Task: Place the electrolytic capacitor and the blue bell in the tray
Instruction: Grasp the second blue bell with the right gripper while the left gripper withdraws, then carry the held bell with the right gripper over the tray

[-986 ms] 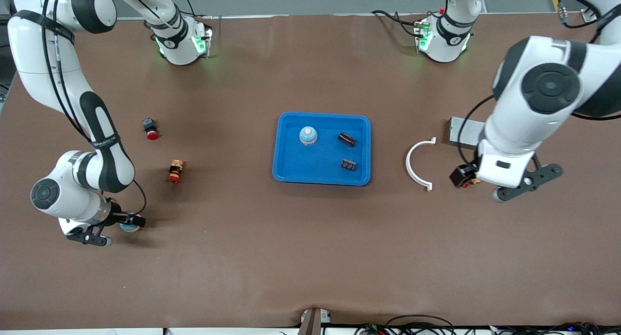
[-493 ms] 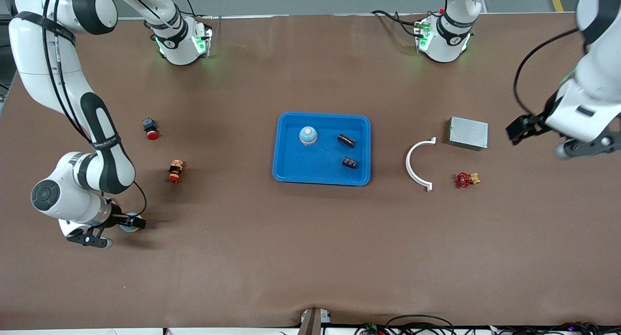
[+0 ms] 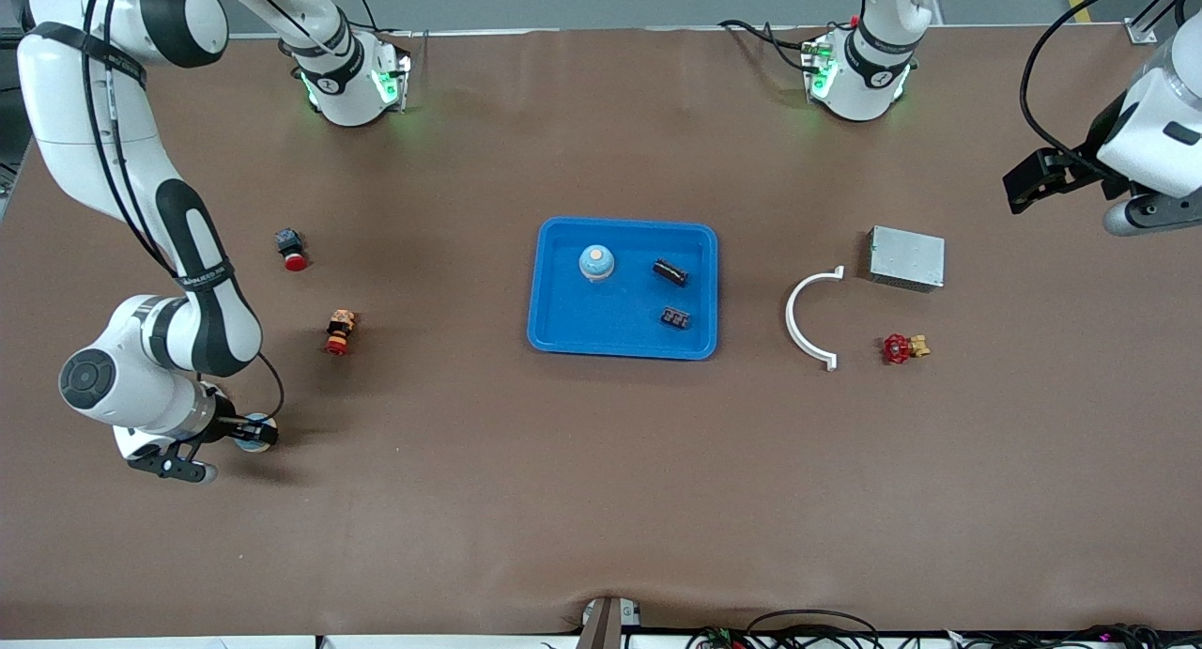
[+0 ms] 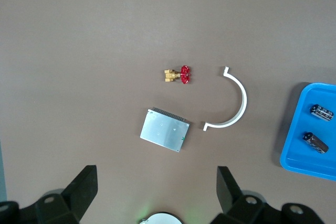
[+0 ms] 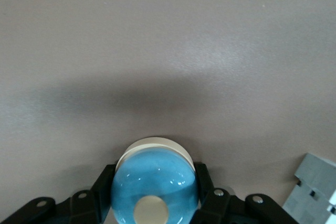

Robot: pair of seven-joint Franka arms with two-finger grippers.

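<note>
Table, brown-covered, is seen with the bright-blue tray at its middle. Inside the tray three items are noted: a blue bell with a cream top, toward the right arm's end; an electrolytic capacitor, dark and cylindrical, lying on its side; and a small black component, nearer the front camera than the capacitor.

Toward the left arm's end, a grey metal box is seen, with a white curved bracket between it and the tray, and a small red-handled brass valve nearer the camera than the box.

Left gripper is held high above that end of the table, fingers spread wide, nothing held.

Toward the right arm's end, a red push button and a red-and-orange switch are recorded.

Right gripper is low at the table near the front camera's side, its fingers closed on a second blue bell, gripped at both flanks, well apart from the tray.
</note>
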